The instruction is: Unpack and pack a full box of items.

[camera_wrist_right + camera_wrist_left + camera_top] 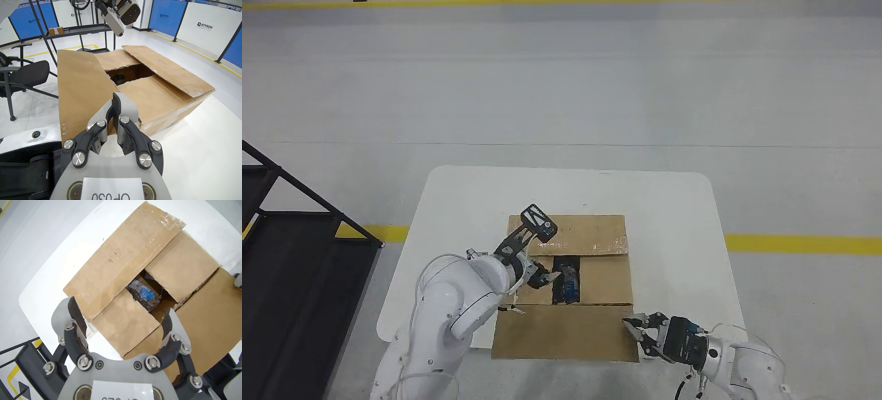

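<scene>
A cardboard box (567, 232) stands on the white table (672, 210), its top flaps mostly folded in. A gap in the middle shows a plastic bottle with a blue label (568, 282) (144, 294) lying inside. My left gripper (534, 272) (122, 318) hovers open over the small side flap (124, 325), with nothing between its fingers. At the box's near right corner, my right gripper (634, 333) (115, 98) is shut, seemingly pinching the edge of the near long flap (79, 91), which is lifted outward. The dark opening (128, 73) hides most of the contents.
A black metal rack (292, 270) stands left of the table, close to the left arm. In the right wrist view a black office chair (24, 73) and a shelf with a small carton (55, 30) are beyond the box. Bare tabletop lies right of and behind the box.
</scene>
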`<state>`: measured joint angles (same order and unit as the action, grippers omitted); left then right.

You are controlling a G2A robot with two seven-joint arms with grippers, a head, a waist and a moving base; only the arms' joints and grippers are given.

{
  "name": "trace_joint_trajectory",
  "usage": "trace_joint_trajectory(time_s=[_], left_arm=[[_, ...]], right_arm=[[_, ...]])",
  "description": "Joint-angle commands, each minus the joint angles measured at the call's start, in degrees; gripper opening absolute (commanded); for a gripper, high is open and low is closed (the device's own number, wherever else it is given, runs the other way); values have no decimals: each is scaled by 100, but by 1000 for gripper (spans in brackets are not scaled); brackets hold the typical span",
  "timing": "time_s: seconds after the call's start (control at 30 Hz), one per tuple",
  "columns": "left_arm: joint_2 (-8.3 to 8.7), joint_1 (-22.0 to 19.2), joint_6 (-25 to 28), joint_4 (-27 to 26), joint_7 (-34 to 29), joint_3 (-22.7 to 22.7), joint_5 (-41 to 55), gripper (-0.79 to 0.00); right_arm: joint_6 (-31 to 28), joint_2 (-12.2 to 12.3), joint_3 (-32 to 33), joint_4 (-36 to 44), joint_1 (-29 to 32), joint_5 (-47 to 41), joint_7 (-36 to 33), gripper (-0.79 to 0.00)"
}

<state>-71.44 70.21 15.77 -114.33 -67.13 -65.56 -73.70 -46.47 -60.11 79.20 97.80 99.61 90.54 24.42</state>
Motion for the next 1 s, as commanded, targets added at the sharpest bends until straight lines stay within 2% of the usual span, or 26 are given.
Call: trace_joint_trajectory(time_s=[0.0, 0.33, 0.57, 0.8, 0.83, 0.87, 0.9, 0.97], left_arm=[[-12, -43, -88, 103, 76, 136, -213, 0], [-106, -262, -507, 701, 746, 762, -1049, 0], [-194, -381, -720, 1119, 1357, 1194, -1539, 0], [-251, -579, -539, 1685, 1724, 1594, -2424, -3], [-256, -592, -543, 1762, 1787, 1630, -2557, -52], [-260, -605, -513, 1838, 1850, 1676, -2705, -142], [-264, -617, -512, 1887, 1923, 1706, -2827, -292], [-270, -624, -535, 1974, 2080, 1764, -3100, -480]], right_arm=[[6, 11, -4, -21, 18, 57, -3, -785], [156, 70, 91, -268, 161, 133, 133, -785], [655, 110, 666, -317, 454, -461, 401, -785], [893, 141, 1057, -260, 693, -756, 292, -785], [897, 142, 1072, -253, 706, -773, 275, -785], [908, 143, 1078, -252, 720, -787, 262, -785], [915, 143, 1077, -253, 733, -797, 250, -785], [933, 141, 1062, -246, 750, -814, 238, -785]])
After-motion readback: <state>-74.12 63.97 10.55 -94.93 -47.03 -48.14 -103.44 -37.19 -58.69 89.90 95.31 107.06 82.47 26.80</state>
